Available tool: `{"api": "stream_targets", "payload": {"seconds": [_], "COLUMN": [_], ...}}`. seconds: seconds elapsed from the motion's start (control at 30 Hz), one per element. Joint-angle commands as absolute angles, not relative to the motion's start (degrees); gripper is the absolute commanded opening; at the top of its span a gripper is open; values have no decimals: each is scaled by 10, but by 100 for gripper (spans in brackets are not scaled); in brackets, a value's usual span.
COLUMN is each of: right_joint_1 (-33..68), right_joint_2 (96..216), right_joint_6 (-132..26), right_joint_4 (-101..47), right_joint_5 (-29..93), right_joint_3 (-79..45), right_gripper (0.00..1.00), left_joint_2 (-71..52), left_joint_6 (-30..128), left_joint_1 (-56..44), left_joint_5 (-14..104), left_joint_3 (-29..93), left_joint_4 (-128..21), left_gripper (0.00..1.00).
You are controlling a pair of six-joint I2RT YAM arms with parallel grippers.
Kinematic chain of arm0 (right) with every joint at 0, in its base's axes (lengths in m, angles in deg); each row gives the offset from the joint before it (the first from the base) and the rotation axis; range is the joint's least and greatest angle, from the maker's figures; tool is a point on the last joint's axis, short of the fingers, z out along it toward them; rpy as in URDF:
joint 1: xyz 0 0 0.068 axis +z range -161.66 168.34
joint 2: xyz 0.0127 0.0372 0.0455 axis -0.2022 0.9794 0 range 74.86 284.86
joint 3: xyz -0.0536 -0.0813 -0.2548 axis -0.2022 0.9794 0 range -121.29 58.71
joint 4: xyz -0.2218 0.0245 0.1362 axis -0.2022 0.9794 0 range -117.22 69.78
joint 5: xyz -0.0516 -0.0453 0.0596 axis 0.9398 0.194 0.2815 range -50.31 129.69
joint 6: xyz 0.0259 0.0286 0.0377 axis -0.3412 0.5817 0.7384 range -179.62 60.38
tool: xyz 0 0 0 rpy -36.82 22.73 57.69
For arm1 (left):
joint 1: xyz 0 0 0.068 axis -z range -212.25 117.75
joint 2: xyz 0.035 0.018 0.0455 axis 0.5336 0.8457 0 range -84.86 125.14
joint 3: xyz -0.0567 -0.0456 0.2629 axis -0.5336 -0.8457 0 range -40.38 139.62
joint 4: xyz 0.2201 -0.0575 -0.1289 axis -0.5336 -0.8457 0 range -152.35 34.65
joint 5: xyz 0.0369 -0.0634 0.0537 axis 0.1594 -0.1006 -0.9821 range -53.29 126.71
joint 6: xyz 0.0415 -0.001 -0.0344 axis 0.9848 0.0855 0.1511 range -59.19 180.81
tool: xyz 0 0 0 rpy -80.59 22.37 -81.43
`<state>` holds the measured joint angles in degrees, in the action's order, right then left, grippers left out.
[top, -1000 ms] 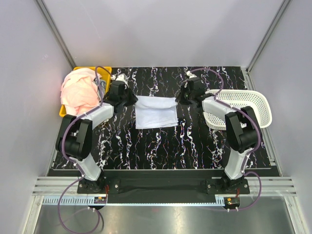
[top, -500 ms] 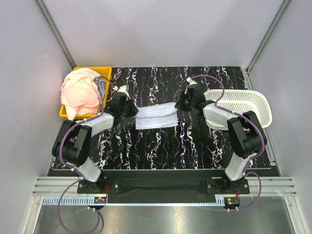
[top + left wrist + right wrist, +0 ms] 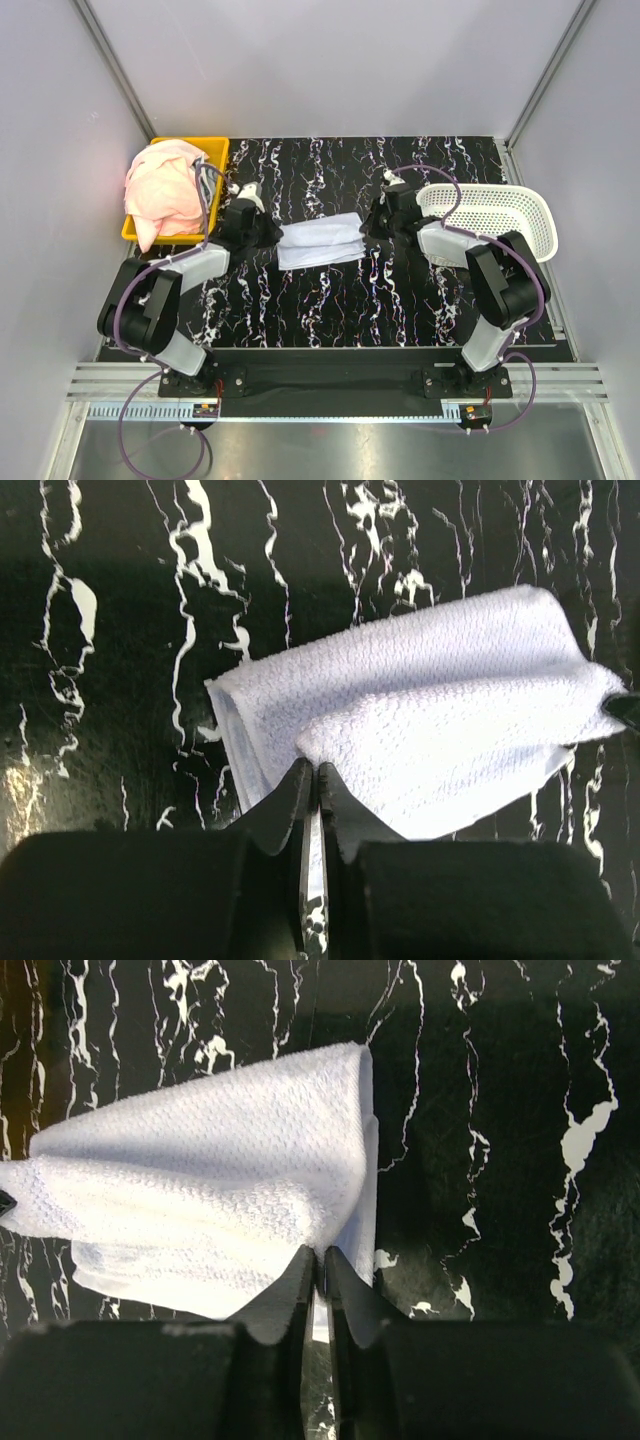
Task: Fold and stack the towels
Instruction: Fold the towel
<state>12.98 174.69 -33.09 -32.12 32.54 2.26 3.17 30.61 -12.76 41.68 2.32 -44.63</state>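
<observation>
Black marbled bench (image 3: 330, 300). The towel (image 3: 318, 241) lies half folded between the left tool (image 3: 316, 778) and right tool (image 3: 320, 1258), each clamped on a top-layer corner. Judged soft, light, limp: corners are the hold.

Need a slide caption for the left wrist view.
Left gripper pinches the pale blue-white towel, half folded on the black marbled table.

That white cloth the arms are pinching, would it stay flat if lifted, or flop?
Probably flops: the pale towel sags and creases between the left fingers and right fingers. Likely light, being thin; its nubby weave looks grippy.
</observation>
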Motion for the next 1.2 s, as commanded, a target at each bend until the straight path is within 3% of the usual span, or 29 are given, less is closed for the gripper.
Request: {"api": "stream_targets", "payload": {"seconds": [0.0,0.4,0.6,0.97,1.17], "right_joint_1": [137,136,140,196,208], "right_joint_2": [1713,1661,1656,1804,1813], "right_joint_6": [-323,-320,-320,-324,-311], "right_joint_4": [-356,-343,-285,-154,-158], "right_joint_5": [317,313,348,416,415], "right_joint_3": [37,67,29,-142,-122], "right_gripper": [16,32,34,33,32], "left_joint_2": [2,-89,-123,70,81], "left_joint_6": [317,318,298,300,310], "left_joint_1": [-118,-111,-110,-69,-35], "left_joint_5": [417,435,413,305,273], "left_joint_3": [0,-60,-42,175,158], "left_joint_4": [-390,-388,-454,-623,-658], "left_gripper": [9,37,40,35,33]}}
